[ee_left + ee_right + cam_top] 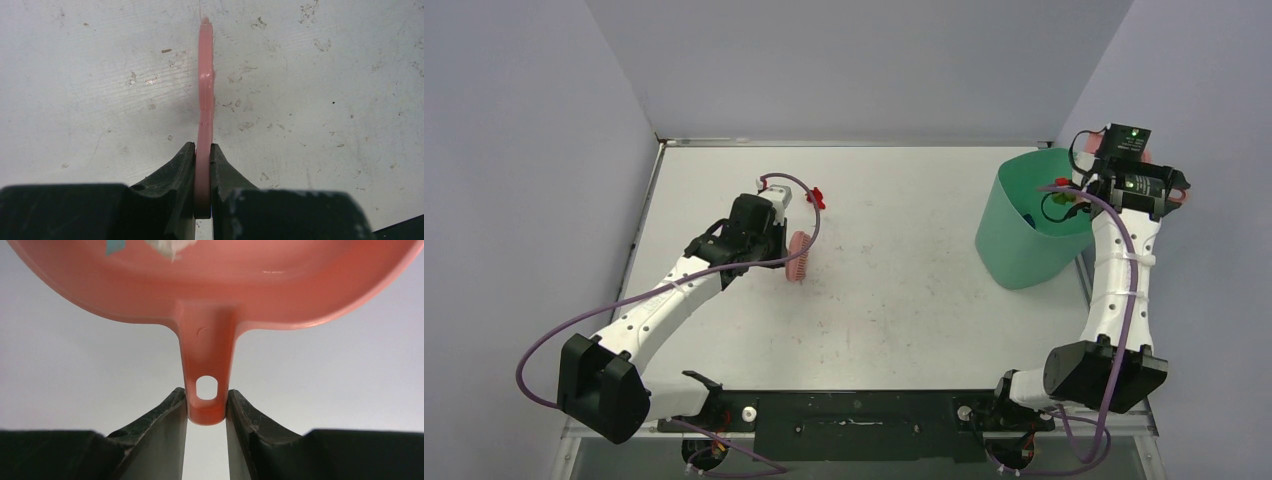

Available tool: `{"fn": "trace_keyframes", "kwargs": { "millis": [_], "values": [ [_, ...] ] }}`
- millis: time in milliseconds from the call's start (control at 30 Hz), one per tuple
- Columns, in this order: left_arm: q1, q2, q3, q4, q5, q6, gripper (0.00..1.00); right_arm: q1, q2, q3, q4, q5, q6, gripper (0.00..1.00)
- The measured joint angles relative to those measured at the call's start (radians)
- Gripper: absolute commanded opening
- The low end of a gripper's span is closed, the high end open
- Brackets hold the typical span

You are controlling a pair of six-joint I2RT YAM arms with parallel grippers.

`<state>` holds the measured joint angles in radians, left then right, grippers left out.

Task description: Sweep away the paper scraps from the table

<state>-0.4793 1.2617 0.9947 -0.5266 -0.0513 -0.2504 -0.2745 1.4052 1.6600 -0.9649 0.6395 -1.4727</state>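
My left gripper [202, 155] is shut on the thin handle of the pink brush [205, 90], seen edge-on above the white table [325, 100]. In the top view the brush [798, 257] hangs at the left gripper [781, 252], left of the table's middle. My right gripper [206, 407] is shut on the handle of the pink dustpan [215, 285], held up against the grey wall. A cyan paper scrap [116, 246] and a white one [170, 247] show in the pan. A dark blue scrap [1027, 217] lies inside the green bin [1024, 250]. A red scrap shows on the table [904, 300], behind the brush.
The green bin stands at the table's right edge, under my right wrist [1136, 185]. Grey-lilac walls close in the left, back and right sides. The tabletop has faint scuff marks.
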Motion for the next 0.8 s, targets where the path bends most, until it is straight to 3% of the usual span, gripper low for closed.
{"fn": "trace_keyframes", "kwargs": {
  "millis": [133, 267, 800],
  "values": [
    [0.000, 0.000, 0.001, -0.001, 0.000, 0.000, 0.00, 0.000, -0.065, -0.118, 0.106, 0.037, -0.119, 0.09],
    [0.000, 0.000, 0.001, -0.001, 0.000, 0.000, 0.00, 0.000, -0.072, -0.132, 0.163, 0.051, -0.166, 0.08],
    [-0.003, 0.000, 0.001, -0.001, 0.000, 0.000, 0.00, 0.000, -0.063, -0.092, 0.189, 0.032, -0.085, 0.05]
  ]
}}
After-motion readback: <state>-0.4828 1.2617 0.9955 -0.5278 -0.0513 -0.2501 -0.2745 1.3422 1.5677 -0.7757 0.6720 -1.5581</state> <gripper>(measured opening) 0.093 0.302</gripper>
